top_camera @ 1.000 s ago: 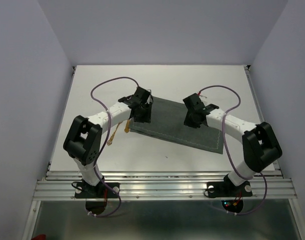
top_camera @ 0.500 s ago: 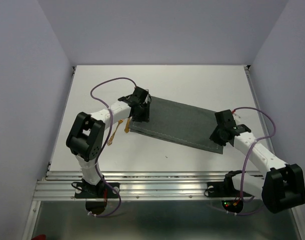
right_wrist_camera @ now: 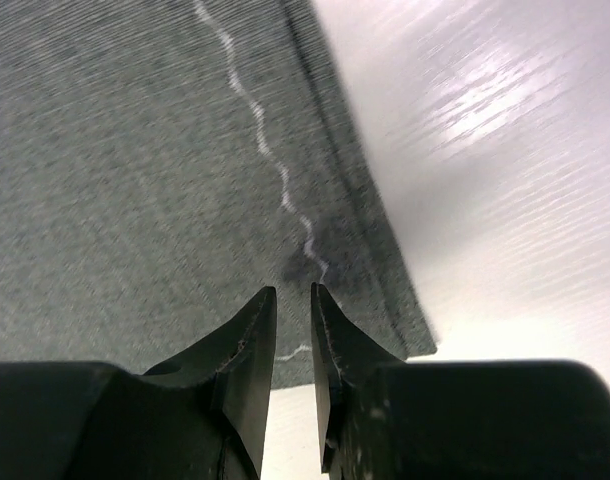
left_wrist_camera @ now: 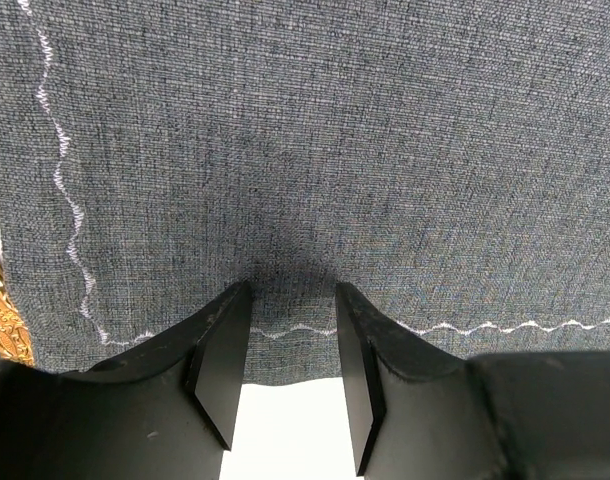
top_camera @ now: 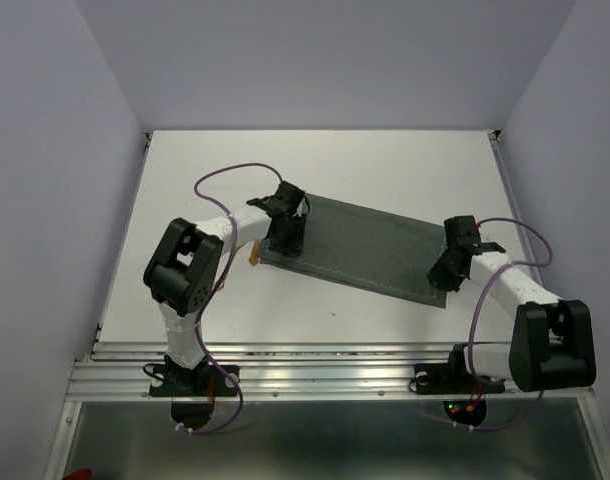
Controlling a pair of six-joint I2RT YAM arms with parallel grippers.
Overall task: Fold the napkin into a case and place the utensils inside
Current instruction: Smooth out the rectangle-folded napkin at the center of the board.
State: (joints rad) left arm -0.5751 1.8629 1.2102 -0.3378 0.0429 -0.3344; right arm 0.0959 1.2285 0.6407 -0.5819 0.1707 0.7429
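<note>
Left gripper (left_wrist_camera: 290, 340): fingers half-spread, empty; napkin (top_camera: 355, 245) hem directly beneath tips, utensil (left_wrist_camera: 3, 322) just left of them.
Right gripper (right_wrist_camera: 293, 335): fingers narrowly parted, empty, above napkin corner.
Risk: the narrow gap likely misses the hem, and an uneven lift skews the fold and drags cloth over the utensil.

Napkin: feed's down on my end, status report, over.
Left end effector open over napkin, left end. Right end effector slightly open at right corner. It lies flat. Utensil beside left edge, outside.
</note>
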